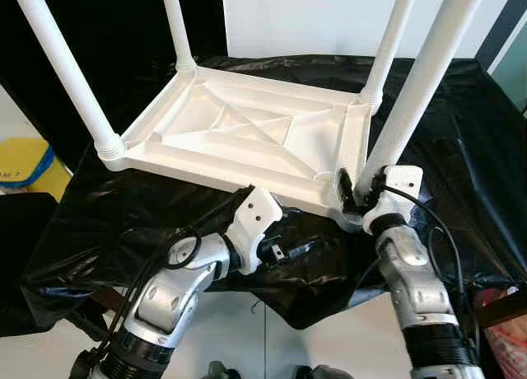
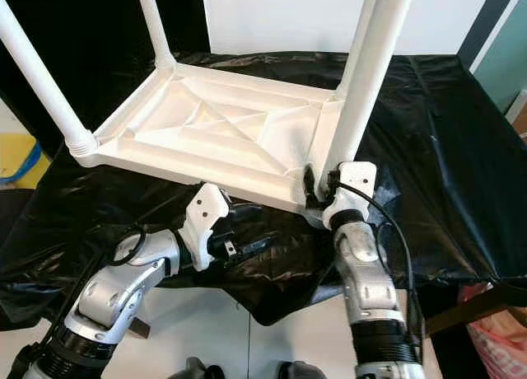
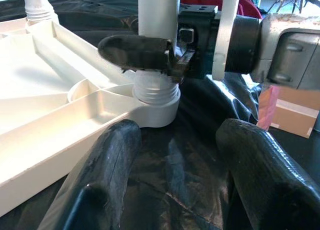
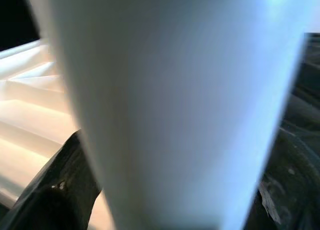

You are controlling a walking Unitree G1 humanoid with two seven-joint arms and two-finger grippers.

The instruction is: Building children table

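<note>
A white plastic children's table (image 1: 239, 132) lies upside down on a black-covered surface, its legs pointing up. My right gripper (image 1: 356, 189) is shut on the near right leg (image 1: 420, 82), just above its threaded socket (image 3: 156, 97); one black finger (image 3: 137, 52) wraps the front of the leg. The same leg (image 4: 170, 105) is very close and blurred in the right wrist view. My left gripper (image 1: 300, 249) hovers open above the black cloth just below the table's near edge. It points toward that socket, with nothing between its fingers (image 3: 100, 170).
The black cloth (image 1: 461, 148) covers the whole work surface and hangs over its near edge. A yellow object (image 1: 25, 169) sits at the far left, a red-and-pink bag (image 1: 506, 329) at the lower right, and a cardboard box (image 3: 290, 115) beyond my right wrist.
</note>
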